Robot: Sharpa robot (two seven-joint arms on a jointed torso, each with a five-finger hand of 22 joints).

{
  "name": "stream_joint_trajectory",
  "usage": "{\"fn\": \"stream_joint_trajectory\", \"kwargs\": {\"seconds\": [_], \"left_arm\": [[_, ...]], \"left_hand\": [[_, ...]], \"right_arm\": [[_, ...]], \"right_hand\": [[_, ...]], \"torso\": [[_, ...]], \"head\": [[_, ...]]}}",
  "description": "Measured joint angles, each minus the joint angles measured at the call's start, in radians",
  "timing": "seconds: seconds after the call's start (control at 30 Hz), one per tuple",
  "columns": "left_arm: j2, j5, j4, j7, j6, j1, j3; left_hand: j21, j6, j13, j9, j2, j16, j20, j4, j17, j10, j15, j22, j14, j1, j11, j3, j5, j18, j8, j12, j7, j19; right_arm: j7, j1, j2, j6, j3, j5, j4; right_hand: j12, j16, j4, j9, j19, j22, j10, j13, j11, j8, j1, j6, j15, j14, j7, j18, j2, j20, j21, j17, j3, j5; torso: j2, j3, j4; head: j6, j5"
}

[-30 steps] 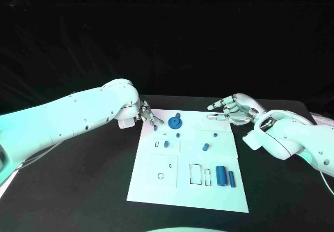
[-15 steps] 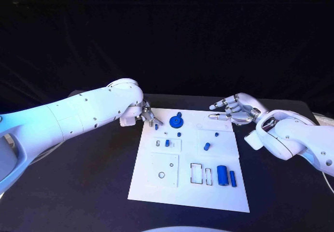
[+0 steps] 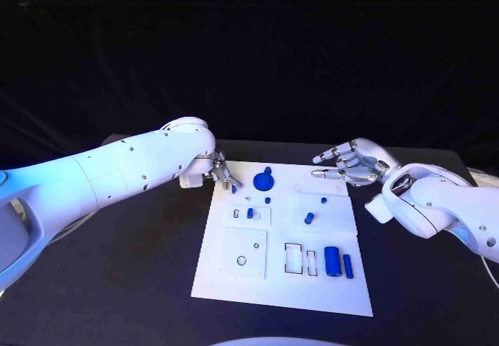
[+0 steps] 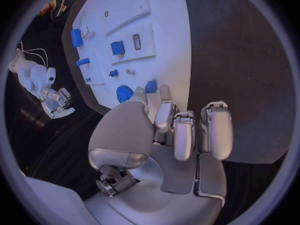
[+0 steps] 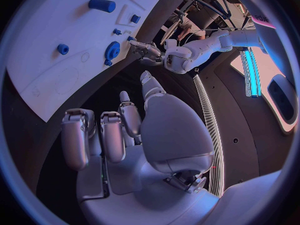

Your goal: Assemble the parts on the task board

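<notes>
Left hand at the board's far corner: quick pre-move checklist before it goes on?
1. Left hand at the far left corner of the task board: ok.
2. Small blue part right at the left hand's fingertips; firm pinch or mere touch: cannot tell.
3. Blue gear standing on the board beside that hand, not held: ok.
4. Right hand holds nothing, fingers apart, at the board's far right corner: ok.
5. Large blue cylinder and the slim blue bar beside it lie apart from both hands: ok.
</notes>
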Motion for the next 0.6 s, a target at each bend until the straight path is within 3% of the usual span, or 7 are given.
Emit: {"fn": "stream_joint_trajectory", "kwargs": {"seconds": [0.6], "left_arm": [[0.008, 0.002, -0.003, 0.008, -0.013, -0.003, -0.005]], "left_hand": [[0.0, -0.004, -0.002, 0.0, 0.005, 0.0, -0.004, -0.007, 0.0, 0.003, 0.0, 0.0, 0.0, 0.063, -0.003, 0.043, 0.0, 0.0, 0.009, 0.0, -0.004, 0.004]], "right_arm": [[0.0, -0.001, 0.005, 0.002, 0.0, 0.0, -0.002]], "right_hand": [[0.0, 0.0, 0.0, 0.0, 0.0, 0.0, 0.0, 0.0, 0.0, 0.0, 0.0, 0.0, 0.0, 0.0, 0.0, 0.0, 0.0, 0.0, 0.0, 0.0, 0.0, 0.0]], "torso": [[0.0, 0.0008, 0.0003]], "head": [[-0.002, 0.0]]}}
